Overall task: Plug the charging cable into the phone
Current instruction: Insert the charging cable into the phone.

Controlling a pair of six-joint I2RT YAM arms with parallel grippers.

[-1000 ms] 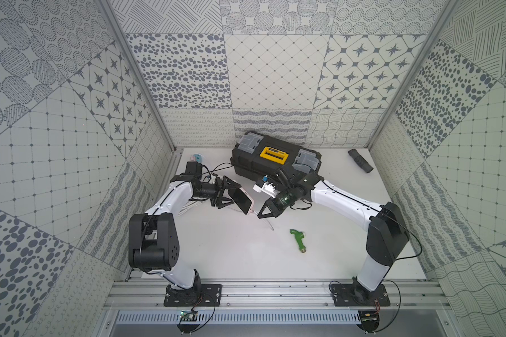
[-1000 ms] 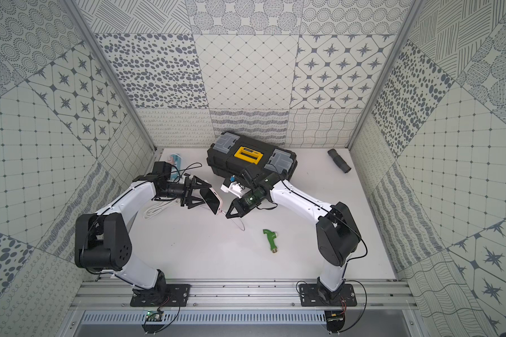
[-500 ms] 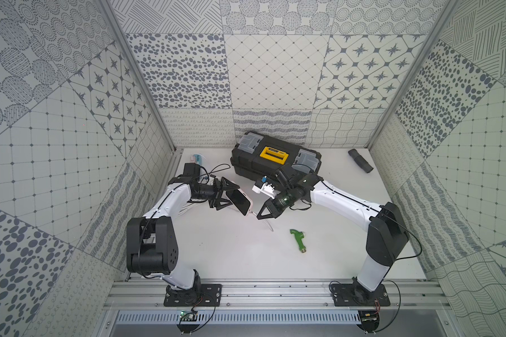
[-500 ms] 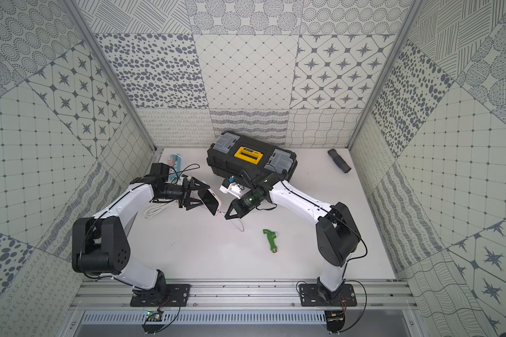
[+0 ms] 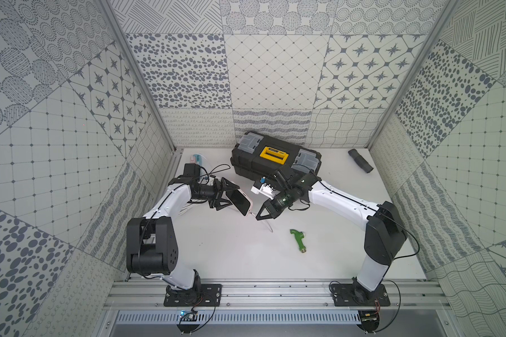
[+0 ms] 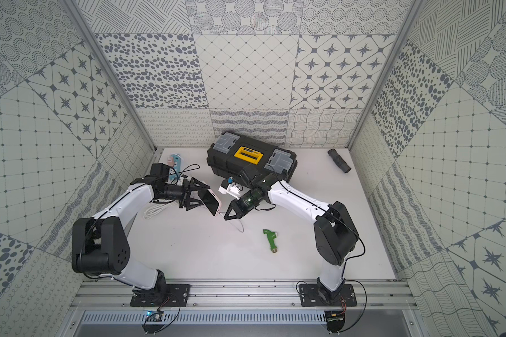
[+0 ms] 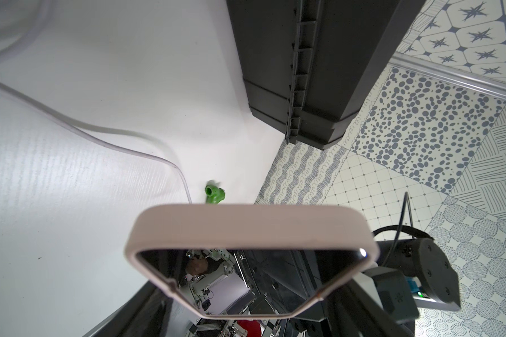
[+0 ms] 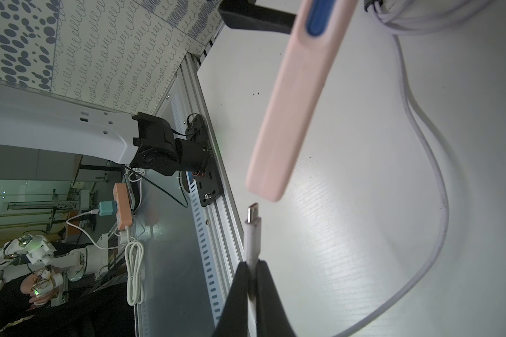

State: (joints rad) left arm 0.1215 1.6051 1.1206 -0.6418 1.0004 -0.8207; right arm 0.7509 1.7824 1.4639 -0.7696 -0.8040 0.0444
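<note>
Right gripper (image 8: 251, 280) pinches charging cable (image 8: 252, 233), plug tip aimed at, just short of, end of phone (image 8: 287, 116) clamped in left gripper (image 5: 230, 197).

You'll see the phone (image 5: 241, 202) up off the table (image 5: 231, 256), tilted so its glossy black screen shows in both top views, while the right wrist view catches it edge-on, a slim pale pink rim and back. The charging cable (image 8: 253, 233) is a thin white cord whose small metal-tipped plug is raised as well, pointing at the phone's nearest short end with a narrow gap between them (close, but neither touching nor inserted). Behind the plug the cord drops to the table and trails off across it in a loose curve.
</note>
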